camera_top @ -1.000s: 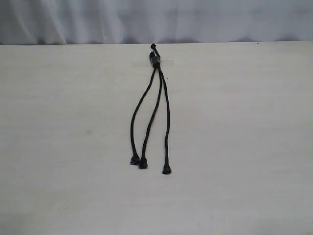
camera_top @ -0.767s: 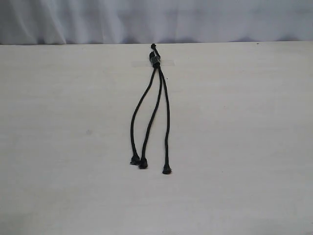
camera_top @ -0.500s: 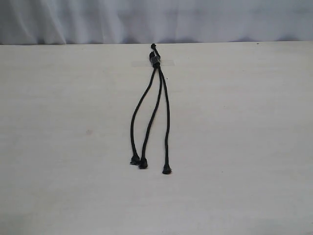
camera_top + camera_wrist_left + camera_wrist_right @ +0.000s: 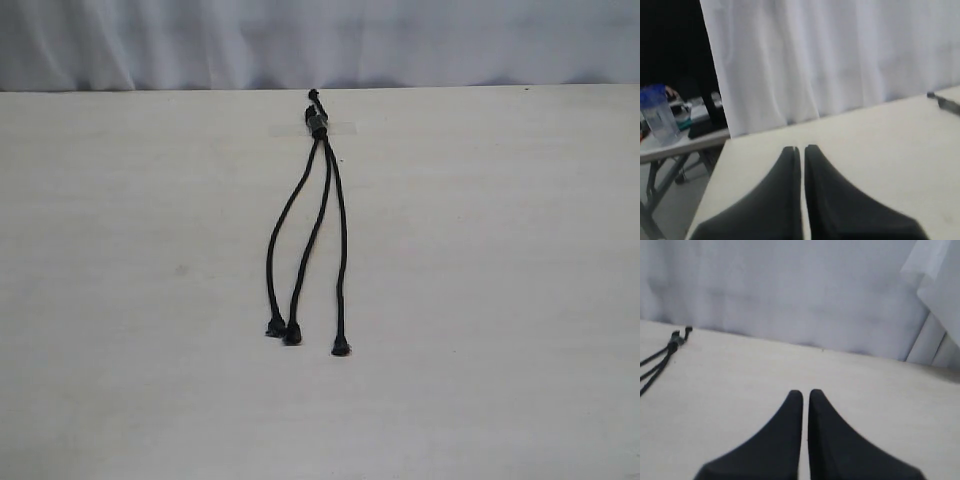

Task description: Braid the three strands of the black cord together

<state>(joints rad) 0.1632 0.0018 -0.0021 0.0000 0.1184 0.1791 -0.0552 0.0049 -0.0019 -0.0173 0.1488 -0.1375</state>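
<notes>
- Black cord (image 4: 318, 125): unchanged from a second ago in your exterior view, same pose.
- You'll find it flat mid-table (image 4: 500, 300), with its knotted head at the far edge under a strip of clear tape (image 4: 345, 127), near the white curtain (image 4: 150, 40).
- Three strands (image 4: 343, 260) fan toward the near side, unbraided. They are thin, matte and rope-textured, each ending in a small knot. The left strand bows outward and its tip sits just beside the middle tip; the right tip lies apart.
- Left gripper (image 4: 801, 150): smooth black tapered fingers pressed together with a hairline gap, holding nothing, well apart from the cord.
- Right gripper (image 4: 805, 394): same state, closed and empty, cord well off to its side.
</notes>
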